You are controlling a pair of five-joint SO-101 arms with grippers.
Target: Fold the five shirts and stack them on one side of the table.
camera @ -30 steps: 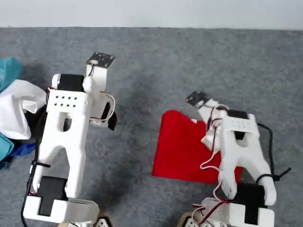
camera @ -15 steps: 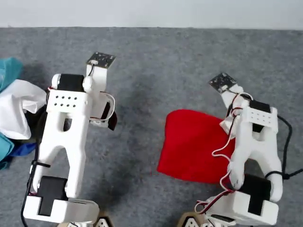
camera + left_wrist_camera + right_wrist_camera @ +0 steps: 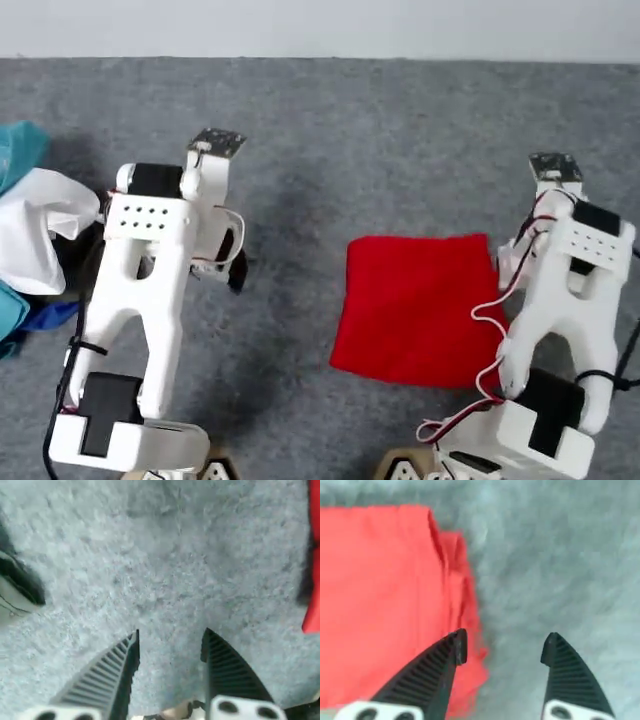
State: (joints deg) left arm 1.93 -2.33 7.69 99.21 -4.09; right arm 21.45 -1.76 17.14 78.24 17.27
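Observation:
A folded red shirt (image 3: 415, 305) lies flat on the grey carpet, right of centre. My right arm (image 3: 572, 268) stands at its right edge. In the right wrist view my right gripper (image 3: 505, 647) is open, one finger over the red shirt's (image 3: 385, 590) layered edge, the other over bare carpet; nothing is held. My left gripper (image 3: 170, 645) is open above bare carpet, with a strip of the red shirt (image 3: 313, 580) farther off. In the high view the left gripper (image 3: 236, 268) hangs left of the shirt, apart from it.
A heap of unfolded shirts (image 3: 35, 240), teal, white and blue, sits at the table's left edge beside my left arm (image 3: 140, 290). Grey carpet (image 3: 400, 140) stretches open toward the back wall.
My right arm has swung to the right, off the red shirt, which now lies spread squarer. The left arm has shifted only slightly.

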